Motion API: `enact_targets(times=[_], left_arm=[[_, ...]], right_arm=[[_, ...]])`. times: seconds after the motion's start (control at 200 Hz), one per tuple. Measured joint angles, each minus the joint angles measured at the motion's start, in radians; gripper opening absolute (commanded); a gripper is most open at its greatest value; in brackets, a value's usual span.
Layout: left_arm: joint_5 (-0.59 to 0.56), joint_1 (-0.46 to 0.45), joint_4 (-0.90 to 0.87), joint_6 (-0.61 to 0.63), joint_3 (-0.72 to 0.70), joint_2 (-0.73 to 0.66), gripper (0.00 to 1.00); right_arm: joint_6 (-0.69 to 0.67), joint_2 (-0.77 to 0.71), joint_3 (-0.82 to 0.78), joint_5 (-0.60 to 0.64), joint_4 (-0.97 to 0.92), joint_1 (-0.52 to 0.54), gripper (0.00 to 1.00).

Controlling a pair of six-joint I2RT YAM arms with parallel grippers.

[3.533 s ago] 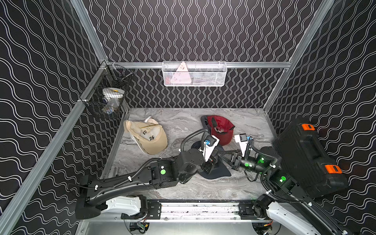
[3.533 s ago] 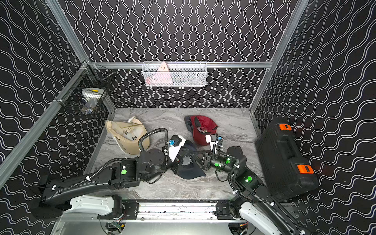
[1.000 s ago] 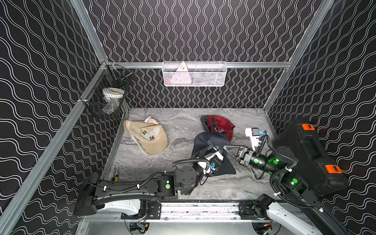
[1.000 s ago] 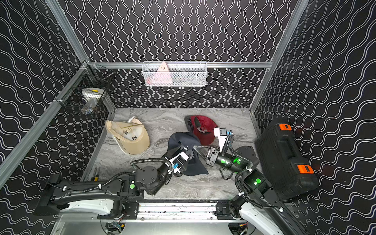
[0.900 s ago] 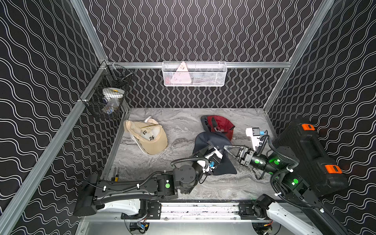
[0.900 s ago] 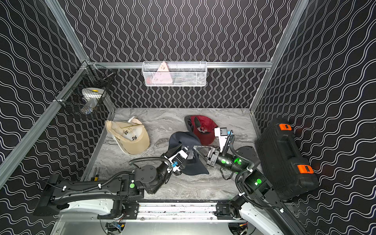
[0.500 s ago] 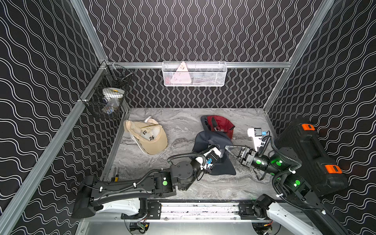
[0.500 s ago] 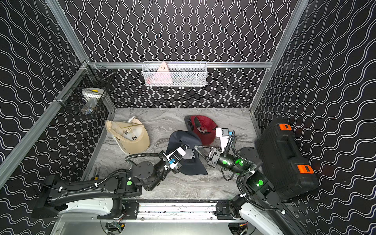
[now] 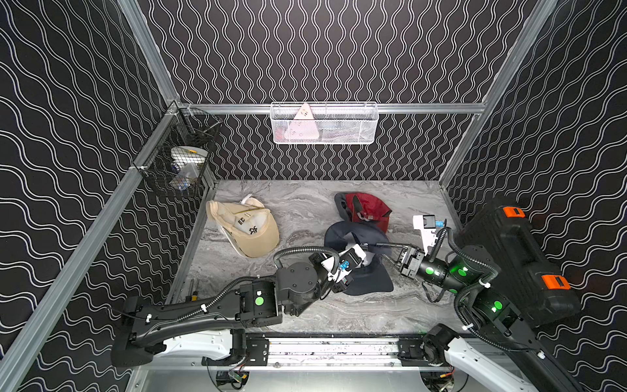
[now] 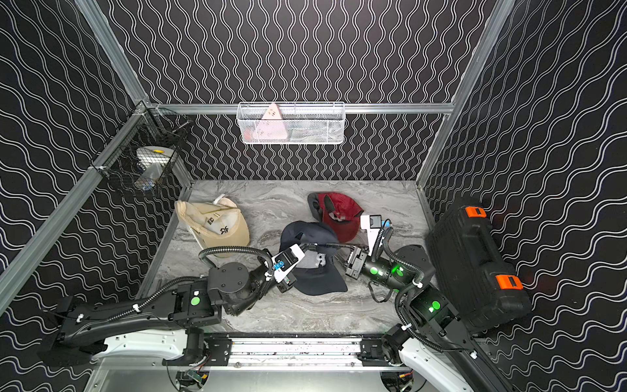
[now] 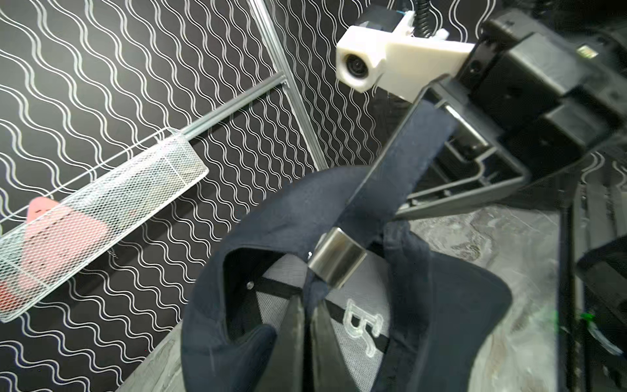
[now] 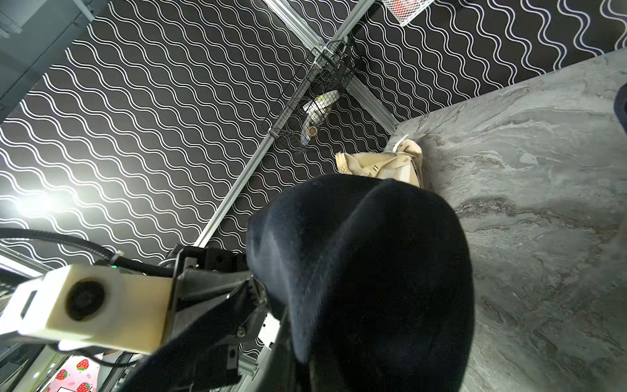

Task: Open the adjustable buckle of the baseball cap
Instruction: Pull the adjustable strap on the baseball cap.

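Note:
The navy baseball cap [image 9: 369,283] [image 10: 319,281] is held upside down above the middle of the table, its back raised between both arms. A silver metal buckle [image 11: 337,259] sits on its navy strap [image 11: 400,163]. My left gripper [image 11: 307,305] [image 9: 366,253] is shut on the strap just beside the buckle. My right gripper [image 9: 381,245] [image 10: 336,246] is shut on the strap's other end, which runs taut from the buckle to its fingers [image 11: 441,112]. In the right wrist view the cap's crown [image 12: 373,264] hides most of the right gripper [image 12: 298,359].
A beige cap [image 9: 247,227] lies at the left of the marble table [image 9: 305,315], and a red cap [image 9: 364,210] just behind the navy one. A black case [image 9: 515,258] stands at the right. A white wire basket [image 9: 324,124] and a black one [image 9: 179,163] hang on the walls.
My left gripper's jaws have closed on the strap beside the buckle. The left arm has risen slightly. The right gripper has kept its hold and drawn the strap slightly right.

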Motion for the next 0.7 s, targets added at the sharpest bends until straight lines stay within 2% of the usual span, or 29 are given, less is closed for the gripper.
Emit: enact_targets(times=[0.075, 0.455, 0.61, 0.7], left_arm=[[0.025, 0.0, -0.084, -0.027, 0.06, 0.018, 0.06], [0.081, 0.0, -0.434, -0.129, 0.254, 0.116, 0.05], [0.089, 0.0, -0.496, -0.156, 0.284, 0.127, 0.04], [0.092, 0.0, -0.525, -0.163, 0.305, 0.134, 0.04]], right_arm=[[-0.019, 0.005, 0.006, 0.009, -0.018, 0.0, 0.0], [-0.164, -0.018, 0.055, 0.037, -0.207, 0.001, 0.35], [-0.21, -0.036, 0.07, 0.045, -0.282, 0.001, 0.4], [-0.237, -0.05, 0.081, 0.071, -0.331, 0.001, 0.39]])
